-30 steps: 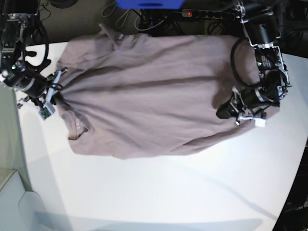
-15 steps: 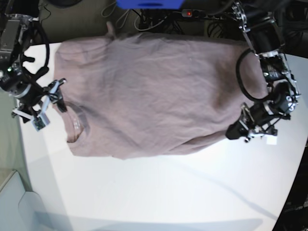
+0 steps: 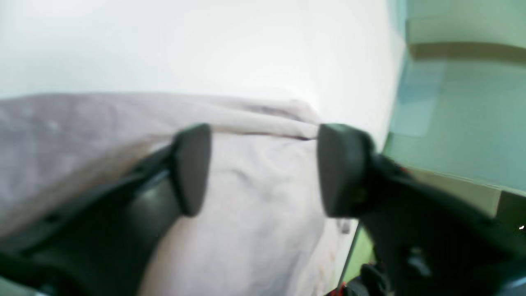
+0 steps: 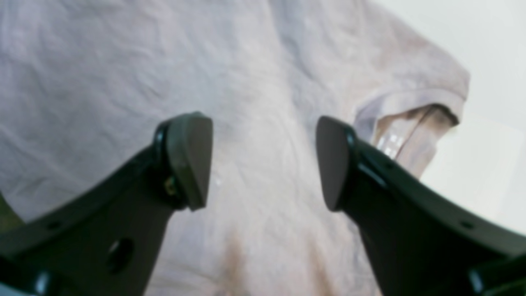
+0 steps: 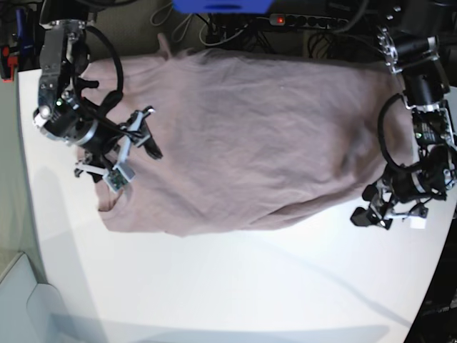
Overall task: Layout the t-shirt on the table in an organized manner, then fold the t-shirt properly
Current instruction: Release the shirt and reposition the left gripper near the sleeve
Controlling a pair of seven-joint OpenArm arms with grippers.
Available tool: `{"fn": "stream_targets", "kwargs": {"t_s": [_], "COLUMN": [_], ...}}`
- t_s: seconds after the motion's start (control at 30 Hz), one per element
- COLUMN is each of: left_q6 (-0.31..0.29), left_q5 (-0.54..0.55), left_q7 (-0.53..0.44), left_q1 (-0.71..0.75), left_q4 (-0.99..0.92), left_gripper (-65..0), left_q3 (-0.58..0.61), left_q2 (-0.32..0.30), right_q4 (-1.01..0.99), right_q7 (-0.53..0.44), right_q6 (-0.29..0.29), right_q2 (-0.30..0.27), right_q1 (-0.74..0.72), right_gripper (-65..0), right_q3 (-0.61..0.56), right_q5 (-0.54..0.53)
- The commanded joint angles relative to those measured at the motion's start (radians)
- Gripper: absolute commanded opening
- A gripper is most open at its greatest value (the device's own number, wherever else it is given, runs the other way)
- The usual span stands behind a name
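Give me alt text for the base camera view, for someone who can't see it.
A dusty mauve t-shirt lies spread across the far half of a white table, seen from above. The right gripper, open, hovers over the shirt's left end near the collar; the left gripper, also open, sits at the shirt's right edge.

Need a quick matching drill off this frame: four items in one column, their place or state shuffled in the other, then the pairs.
Column 1:
1. t-shirt
2. table
3. left gripper
4. right gripper

Column 2:
A. open, over the shirt near the collar end
B. white, bare along the near side
C. spread flat, mauve
D. open, at the shirt's hem edge

Pairs: 1-C, 2-B, 3-D, 4-A
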State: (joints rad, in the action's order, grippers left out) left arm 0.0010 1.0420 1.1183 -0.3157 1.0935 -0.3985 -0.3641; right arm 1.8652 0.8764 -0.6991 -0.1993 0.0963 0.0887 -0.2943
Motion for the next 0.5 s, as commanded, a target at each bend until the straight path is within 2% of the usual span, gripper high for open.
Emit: {"fn": "stream_targets", "kwargs": {"t_s": [0.0, 0.3, 0.47], "left_q6": [-0.005, -0.005, -0.005], "left_q5": [-0.001, -0.331, -0.409], "left_q7": [-0.005, -0.073, -0.074], "left_q1": [-0.055, -0.164, -0.168], "left_q4": [0.018, 0.03, 0.064], "left_gripper": [-19.9, -19.3, -19.3], "left_q3": [0.034, 0.35, 0.479], "left_q2": [-0.026, -0.028, -0.028], "right_q4": [0.017, -0.036, -0.066], "right_q7": [-0.021, -0.021, -0.023], "right_q6": [0.001, 0.001, 0.001], "right_q2": [-0.006, -0.007, -0.01], "right_q1": [-0.016, -0.019, -0.019], "right_gripper": [-24.8, -24.9, -24.9], "right_q3": [0.003, 0.003, 0.003], "right_q5": [-0.016, -0.016, -0.016]}}
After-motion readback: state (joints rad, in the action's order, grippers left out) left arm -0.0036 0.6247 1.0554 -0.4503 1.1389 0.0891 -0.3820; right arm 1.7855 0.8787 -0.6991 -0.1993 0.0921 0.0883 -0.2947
